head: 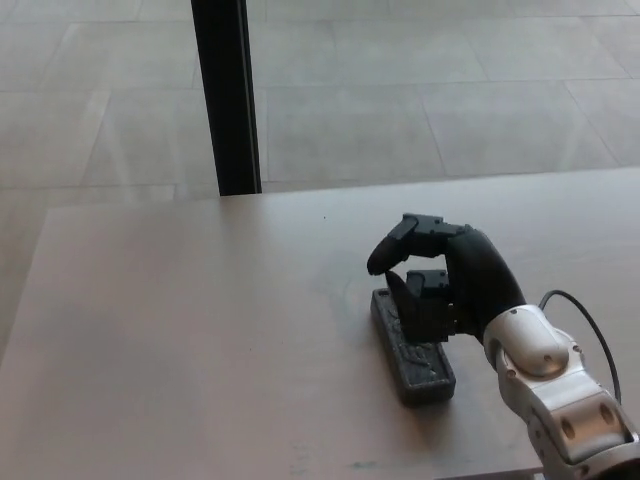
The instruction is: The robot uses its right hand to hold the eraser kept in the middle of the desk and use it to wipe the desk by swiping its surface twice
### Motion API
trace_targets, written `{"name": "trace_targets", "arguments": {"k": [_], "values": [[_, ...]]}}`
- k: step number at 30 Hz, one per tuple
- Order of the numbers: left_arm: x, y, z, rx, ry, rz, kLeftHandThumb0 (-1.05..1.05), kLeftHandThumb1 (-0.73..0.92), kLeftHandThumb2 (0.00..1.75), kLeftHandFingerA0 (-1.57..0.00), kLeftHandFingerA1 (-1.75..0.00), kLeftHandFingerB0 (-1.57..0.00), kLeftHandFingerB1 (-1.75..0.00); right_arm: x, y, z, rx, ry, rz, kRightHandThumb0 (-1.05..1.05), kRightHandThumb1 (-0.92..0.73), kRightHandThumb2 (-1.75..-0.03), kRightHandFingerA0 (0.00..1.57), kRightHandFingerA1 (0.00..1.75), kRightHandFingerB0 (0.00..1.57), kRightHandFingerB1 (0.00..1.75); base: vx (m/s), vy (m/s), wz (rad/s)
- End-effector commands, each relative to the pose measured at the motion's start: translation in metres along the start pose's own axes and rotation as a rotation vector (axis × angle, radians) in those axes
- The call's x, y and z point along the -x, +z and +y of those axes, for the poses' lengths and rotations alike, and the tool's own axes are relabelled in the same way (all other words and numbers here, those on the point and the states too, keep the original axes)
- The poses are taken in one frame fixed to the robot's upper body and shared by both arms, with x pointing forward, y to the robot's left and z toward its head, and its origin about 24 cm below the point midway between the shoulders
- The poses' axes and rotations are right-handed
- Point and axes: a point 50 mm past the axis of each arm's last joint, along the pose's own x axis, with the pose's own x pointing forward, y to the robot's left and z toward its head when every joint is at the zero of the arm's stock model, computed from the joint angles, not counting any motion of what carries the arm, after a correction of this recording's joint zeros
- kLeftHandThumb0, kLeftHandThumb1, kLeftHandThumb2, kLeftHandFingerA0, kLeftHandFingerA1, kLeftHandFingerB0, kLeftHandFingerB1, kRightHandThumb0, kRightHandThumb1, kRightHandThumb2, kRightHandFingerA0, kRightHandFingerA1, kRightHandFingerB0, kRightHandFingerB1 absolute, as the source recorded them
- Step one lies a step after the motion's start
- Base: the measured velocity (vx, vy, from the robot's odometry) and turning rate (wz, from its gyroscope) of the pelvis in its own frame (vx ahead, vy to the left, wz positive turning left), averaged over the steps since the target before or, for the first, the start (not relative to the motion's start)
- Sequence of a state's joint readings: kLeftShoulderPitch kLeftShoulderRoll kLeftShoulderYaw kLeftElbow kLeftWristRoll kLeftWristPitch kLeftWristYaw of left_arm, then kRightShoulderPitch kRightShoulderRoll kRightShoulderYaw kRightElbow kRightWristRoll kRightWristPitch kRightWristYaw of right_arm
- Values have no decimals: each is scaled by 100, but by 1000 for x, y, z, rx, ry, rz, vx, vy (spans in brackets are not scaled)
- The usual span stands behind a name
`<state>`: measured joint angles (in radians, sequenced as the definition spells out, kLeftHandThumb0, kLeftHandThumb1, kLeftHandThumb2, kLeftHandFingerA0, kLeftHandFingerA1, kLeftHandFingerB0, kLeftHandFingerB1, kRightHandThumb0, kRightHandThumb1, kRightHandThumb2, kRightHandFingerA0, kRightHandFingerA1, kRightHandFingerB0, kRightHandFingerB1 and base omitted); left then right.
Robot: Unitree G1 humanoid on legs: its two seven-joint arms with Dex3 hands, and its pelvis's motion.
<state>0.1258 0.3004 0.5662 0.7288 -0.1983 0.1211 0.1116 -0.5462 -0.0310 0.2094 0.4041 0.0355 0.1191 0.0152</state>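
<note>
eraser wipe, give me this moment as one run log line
phase: reach for grasp | right hand: open, over far end of eraser | eraser: flat on desk, not lifted | left hand: not in view

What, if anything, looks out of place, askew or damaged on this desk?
Nothing stands out. The dark eraser lies flat and intact on the desk, slightly angled to its edges. The right robot hand is over the eraser's far end.

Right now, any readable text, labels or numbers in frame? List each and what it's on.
No text reads clearly.
Eraser: raised markings moulded into its top face, too blurred to read, and partly covered by the right robot hand.
Desk: a few small dark specks, no lettering.
Black post and tiled floor behind the desk: no signs or labels.
</note>
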Motion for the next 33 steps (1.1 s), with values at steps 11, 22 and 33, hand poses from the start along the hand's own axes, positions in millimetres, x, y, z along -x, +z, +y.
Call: {"name": "trace_targets", "arguments": {"k": [11, 22, 33], "values": [[-2, 2, 4, -70, -5, -6, -36, 61, 62, -67, -98, -57, -76, 5, -33, -2, 88, -36, 44, -24, -51, -119, 93, 175, 78, 169, 0, 0, 0], [-2, 2, 5, -84, 13, -9, -36, 62, 62, -71, -102, -60, -77, 10, -54, 7, 62, -48, 118, -27, -54, -116, 94, 175, 77, 168, 0, 0, 0], [-4, -1, 1, -47, 4, 6, -35, 64, 64, -63, -98, -53, -77, 38, -97, -3, 192, -12, 190, -21, -50, -109, 90, 175, 73, 175, 0, 0, 0]]}}
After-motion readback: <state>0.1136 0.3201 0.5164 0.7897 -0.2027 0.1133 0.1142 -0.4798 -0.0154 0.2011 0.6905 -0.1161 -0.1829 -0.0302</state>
